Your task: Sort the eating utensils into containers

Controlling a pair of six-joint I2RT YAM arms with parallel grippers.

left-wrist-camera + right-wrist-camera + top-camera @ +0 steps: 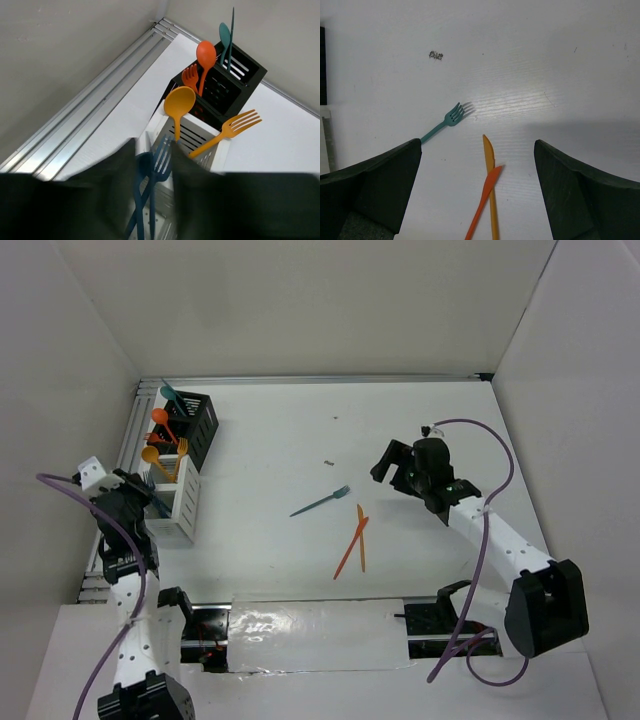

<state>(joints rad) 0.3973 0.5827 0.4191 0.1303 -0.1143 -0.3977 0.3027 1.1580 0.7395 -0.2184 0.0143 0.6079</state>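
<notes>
Top external view: most utensils stand in the black caddy (pixel 200 425) and white caddy (pixel 185 502). A teal fork (pixel 320 502), orange knife (pixel 343 565) and yellow knife (pixel 362 558) still lie on the table (pixel 450 420). The right gripper (pixel 395 462) is spread wide above them. The left gripper (pixel 154 165) flanks a blue fork (pixel 161 152) over the white caddy; I can't tell if it's pinching.

Dark speck (pixel 329 461) on white table (pixel 280 430)

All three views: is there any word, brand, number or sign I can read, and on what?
None readable. No lettering, number or sign shows on the black caddy, the white caddy, the utensils or the table. The dark speck on the table is a smudge, not text.
</notes>
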